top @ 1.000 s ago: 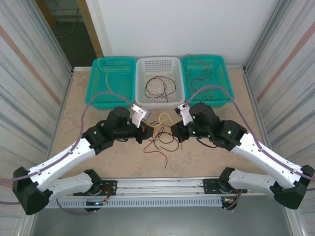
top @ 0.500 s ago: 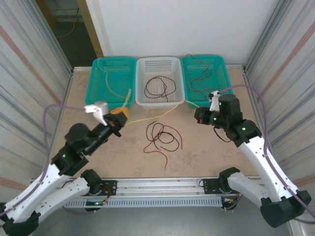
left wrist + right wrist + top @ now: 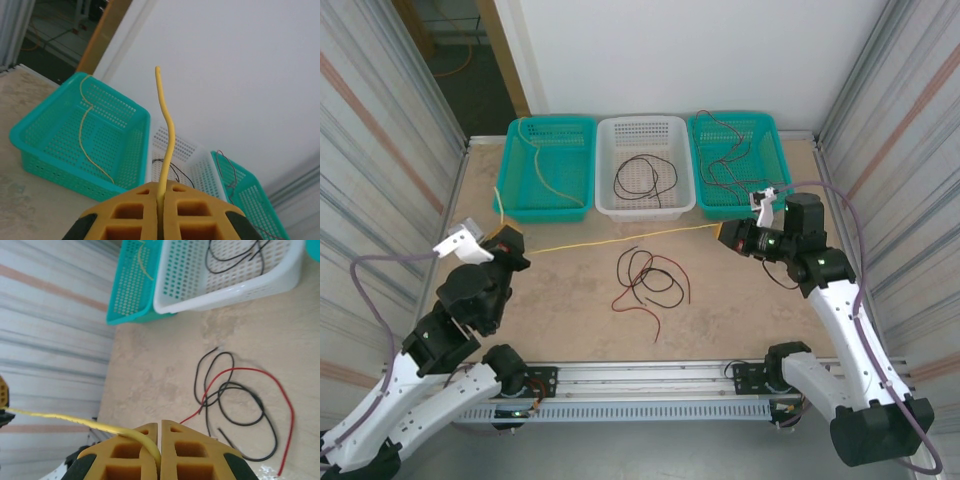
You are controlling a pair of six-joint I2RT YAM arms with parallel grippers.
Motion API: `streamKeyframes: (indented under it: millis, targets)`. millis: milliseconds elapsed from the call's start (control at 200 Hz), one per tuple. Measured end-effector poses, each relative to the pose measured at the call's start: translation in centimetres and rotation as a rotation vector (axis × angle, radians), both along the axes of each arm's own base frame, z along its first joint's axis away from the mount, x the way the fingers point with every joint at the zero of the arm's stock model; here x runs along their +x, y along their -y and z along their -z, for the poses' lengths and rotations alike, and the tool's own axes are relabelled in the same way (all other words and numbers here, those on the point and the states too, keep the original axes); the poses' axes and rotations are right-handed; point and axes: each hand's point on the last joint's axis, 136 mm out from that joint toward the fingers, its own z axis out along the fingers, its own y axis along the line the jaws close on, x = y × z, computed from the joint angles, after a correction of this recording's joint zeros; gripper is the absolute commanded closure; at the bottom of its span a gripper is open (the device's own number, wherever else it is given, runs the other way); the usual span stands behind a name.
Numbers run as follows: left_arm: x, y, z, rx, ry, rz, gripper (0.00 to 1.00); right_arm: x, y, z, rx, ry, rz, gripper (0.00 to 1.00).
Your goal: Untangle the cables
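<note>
A robotics lab test cell: a beige stone-patterned tabletop (image 3: 560, 290) fenced by ribbed grey side panels (image 3: 370, 150), a plain white back wall (image 3: 700, 50), and a slotted aluminium mounting rail (image 3: 640, 372) carrying white-and-black robot arms (image 3: 845, 320).

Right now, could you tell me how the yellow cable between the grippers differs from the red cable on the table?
The yellow cable is stretched straight, while the red cable lies in loose curves on the table. The yellow cable is pinched by the left gripper and the right gripper; the red cable is touched by neither. The yellow cable runs alone; the red cable crosses a black cable. Both are thin, flexible wires.
</note>
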Motion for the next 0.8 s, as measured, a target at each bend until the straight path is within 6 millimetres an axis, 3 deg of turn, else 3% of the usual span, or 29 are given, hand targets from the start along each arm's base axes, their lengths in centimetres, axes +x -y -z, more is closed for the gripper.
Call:
streamKeyframes:
  millis: [35, 80, 205, 296, 391, 486, 656, 802]
  targets:
    - [0.0, -0.2, -0.2, 0.002, 0.004, -0.015, 1.00, -0.2, -0.3, -0.2, 0.005, 0.004, -0.014, 1.00]
    - [0.1, -0.6, -0.6, 0.013, 0.010, -0.036, 0.90, -0.3, -0.7, -0.5, 0.003, 0.013, -0.028, 1.00]
    - [0.4, -2.5, -1.5, 0.064, 0.014, -0.148, 0.39, 0.7, -1.8, -1.7, -0.081, 0.069, -0.004, 1.00]
    - [0.4, -3.7, -2.5, 0.055, 0.006, -0.205, 0.23, 1.9, -3.2, -3.6, -0.127, 0.125, -0.003, 1.00]
    - [1.1, -3.7, -2.2, 0.058, -0.041, -0.225, 0.17, 3.5, -5.4, -6.6, -0.136, 0.200, -0.021, 1.00]
    - [1.8, -3.5, -0.1, 0.078, -0.127, -0.223, 0.13, 4.9, -7.6, -9.8, -0.120, 0.274, -0.033, 1.00]
    - [2.1, -3.1, 3.6, 0.062, -0.238, -0.174, 0.15, 7.6, -11.6, -15.9, -0.079, 0.415, -0.060, 1.00]
    - [1.9, -1.2, 6.5, 0.053, -0.291, -0.053, 0.16, 10.9, -15.0, -20.4, -0.049, 0.528, -0.054, 1.00]
